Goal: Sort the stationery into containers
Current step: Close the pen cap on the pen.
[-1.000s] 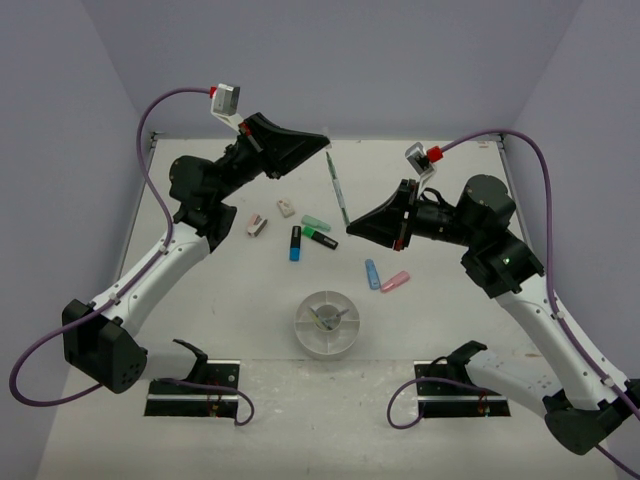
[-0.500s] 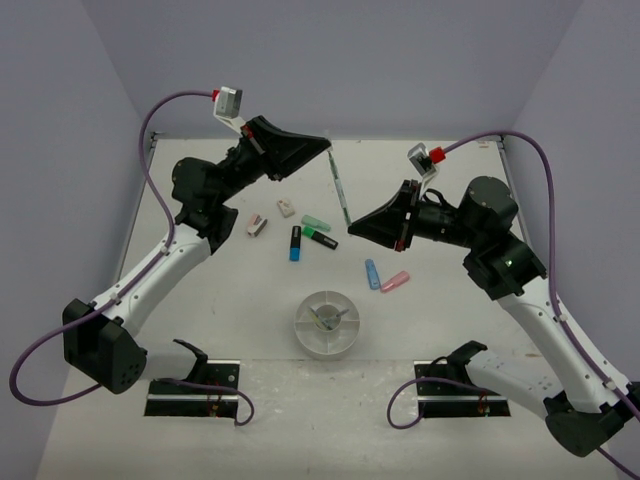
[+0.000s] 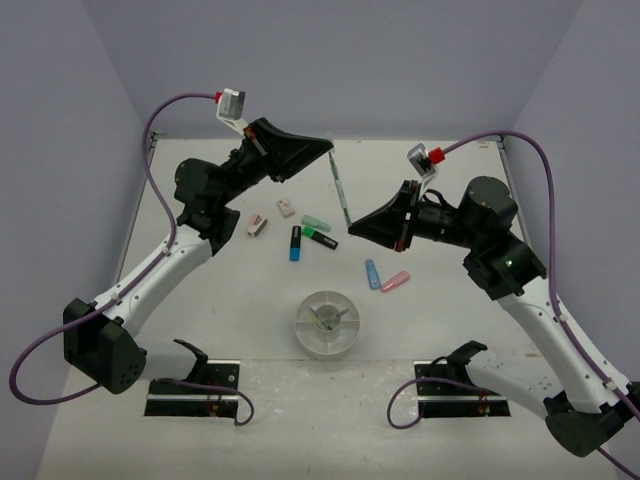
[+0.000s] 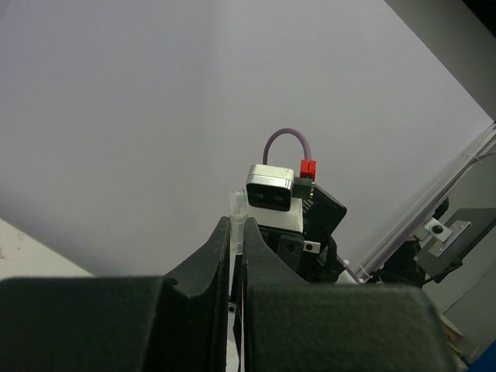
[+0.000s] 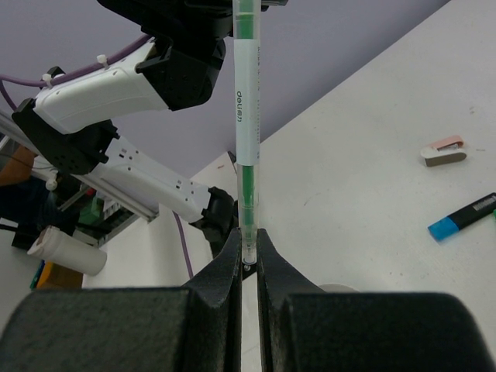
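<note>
A thin green and white pen (image 3: pixel 339 188) hangs in the air between both grippers, above the back of the table. My left gripper (image 3: pixel 328 149) is shut on its far, clear end (image 4: pixel 239 211). My right gripper (image 3: pixel 350 224) is shut on its near end (image 5: pixel 246 242); the pen (image 5: pixel 246 116) runs straight up from those jaws. The round white dish (image 3: pixel 303 335) stands front centre with a few small items in it. On the table lie an eraser, a small stapler, a green highlighter (image 3: pixel 316 222), a black one (image 3: pixel 322 239), a blue-tipped one (image 3: pixel 295 243), a small blue one (image 3: pixel 372 273) and a pink one (image 3: pixel 395 281).
The two arms reach over the scattered stationery from either side. Two black fixtures (image 3: pixel 195 388) (image 3: pixel 455 388) sit at the near edge. Purple walls close in the back and sides. The small stapler and the blue-tipped highlighter (image 5: pixel 463 218) show in the right wrist view.
My left gripper has edged slightly to the right with the pen's far end. The right gripper has barely moved.
</note>
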`<control>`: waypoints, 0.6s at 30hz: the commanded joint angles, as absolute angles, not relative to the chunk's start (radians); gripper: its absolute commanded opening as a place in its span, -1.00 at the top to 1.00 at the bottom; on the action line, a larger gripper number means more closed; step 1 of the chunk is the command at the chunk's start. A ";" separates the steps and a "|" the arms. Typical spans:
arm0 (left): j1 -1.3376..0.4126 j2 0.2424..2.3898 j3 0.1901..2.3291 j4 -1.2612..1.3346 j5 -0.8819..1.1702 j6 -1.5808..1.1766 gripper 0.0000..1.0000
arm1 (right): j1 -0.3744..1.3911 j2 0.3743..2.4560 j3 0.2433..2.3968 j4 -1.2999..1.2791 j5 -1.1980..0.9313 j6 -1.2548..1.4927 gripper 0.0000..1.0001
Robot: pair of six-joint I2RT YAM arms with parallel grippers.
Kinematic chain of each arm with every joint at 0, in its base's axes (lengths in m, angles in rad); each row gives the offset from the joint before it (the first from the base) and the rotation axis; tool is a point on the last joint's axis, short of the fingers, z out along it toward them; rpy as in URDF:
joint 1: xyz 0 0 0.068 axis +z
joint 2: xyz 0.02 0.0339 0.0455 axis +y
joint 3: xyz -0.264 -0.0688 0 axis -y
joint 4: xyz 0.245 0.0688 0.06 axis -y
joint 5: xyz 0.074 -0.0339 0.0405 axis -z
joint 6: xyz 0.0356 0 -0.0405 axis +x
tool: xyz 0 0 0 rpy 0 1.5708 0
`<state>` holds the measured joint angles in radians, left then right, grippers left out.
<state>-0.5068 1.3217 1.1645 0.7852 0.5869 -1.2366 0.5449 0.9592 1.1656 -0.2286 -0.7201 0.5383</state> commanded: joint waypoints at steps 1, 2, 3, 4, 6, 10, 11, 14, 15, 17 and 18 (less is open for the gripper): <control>-0.512 1.286 1.186 0.776 0.548 -1.199 1.00 | 0.550 0.937 1.186 -0.242 -0.706 0.502 1.00; -0.512 1.285 1.192 0.760 0.542 -1.195 1.00 | 0.550 0.934 1.182 -0.244 -0.706 0.500 1.00; -0.512 1.286 1.196 0.750 0.539 -1.191 1.00 | 0.549 0.932 1.178 -0.246 -0.707 0.499 1.00; -0.512 1.288 1.201 0.746 0.540 -1.188 1.00 | 0.549 0.930 1.175 -0.248 -0.708 0.500 1.00; -0.512 1.291 1.212 0.739 0.543 -1.186 1.00 | 0.549 0.924 1.170 -0.251 -0.702 0.499 1.00; -0.512 1.292 1.209 0.739 0.547 -1.187 1.00 | 0.549 0.922 1.171 -0.252 -0.686 0.500 1.00; -0.512 1.293 1.209 0.740 0.548 -1.188 1.00 | 0.550 0.923 1.174 -0.253 -0.683 0.499 1.00; -0.512 1.292 1.208 0.742 0.545 -1.194 1.00 | 0.550 0.933 1.186 -0.263 -0.671 0.500 1.00; -0.512 1.292 1.210 0.740 0.545 -1.195 1.00 | 0.549 0.937 1.190 -0.266 -0.666 0.500 1.00; -0.512 1.293 1.216 0.739 0.545 -1.196 1.00 | 0.549 0.941 1.193 -0.268 -0.663 0.499 1.00; -0.512 1.293 1.220 0.739 0.545 -1.196 1.00 | 0.549 0.944 1.194 -0.269 -0.663 0.499 1.00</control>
<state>-0.5068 1.3170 1.1703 0.7341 0.5547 -1.2114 0.5449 0.9371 1.1656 -0.2712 -0.6893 0.5147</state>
